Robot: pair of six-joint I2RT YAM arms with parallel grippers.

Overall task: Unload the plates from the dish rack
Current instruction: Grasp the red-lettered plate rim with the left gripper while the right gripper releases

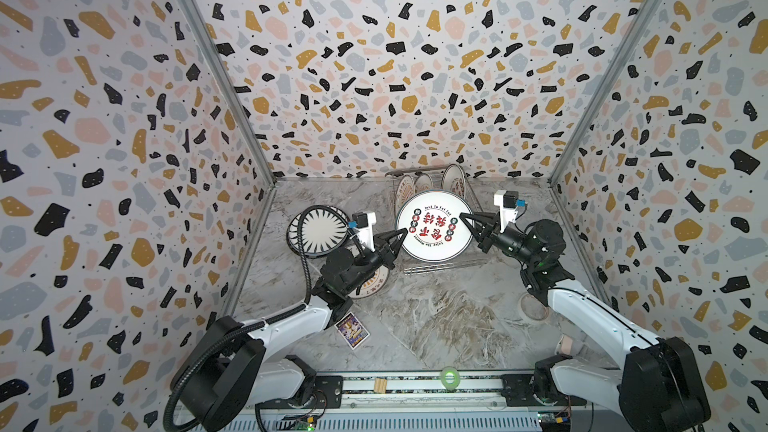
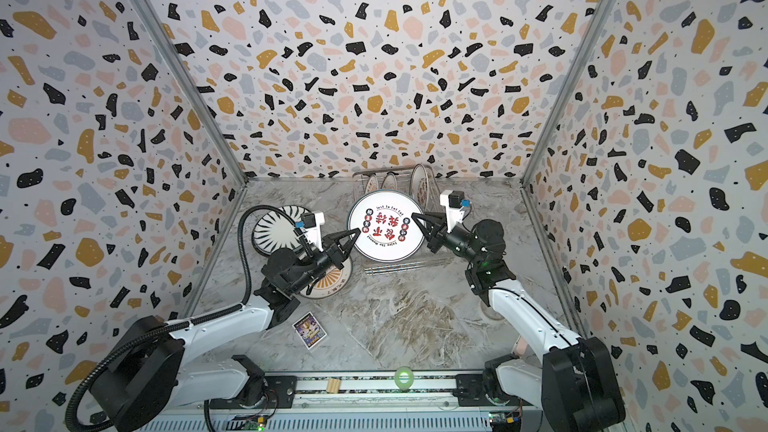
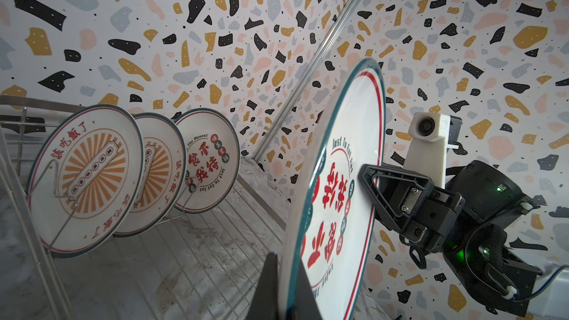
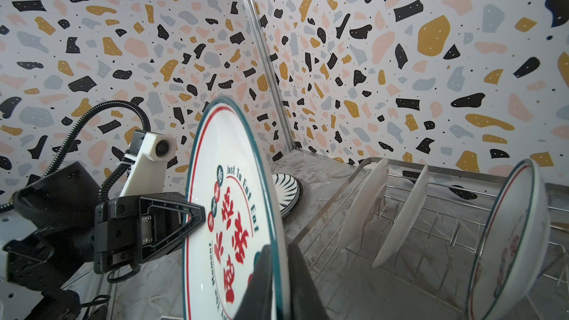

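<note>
The held plate (image 1: 432, 224) is round and glossy white, with a teal-and-red rim and red characters, raised over the dish rack (image 1: 440, 268), a silver wire basket on the marbled surface (image 1: 436, 317). Three more plates (image 3: 160, 173) lean among its prongs. The left gripper (image 1: 404, 234) pinches the plate's rim tight. The right gripper (image 1: 463, 218) straddles the opposite rim, its grip unclear.

The plate (image 1: 432, 224) looks like glazed ceramic, smooth and glossy, with light reflecting off its face. The rack (image 1: 436, 268) is thin, shiny metal wire. The jaws are matt black plastic. The bench (image 1: 436, 326) has a smooth marbled finish, and the card (image 1: 352, 330) is glossy printed paper.
</note>
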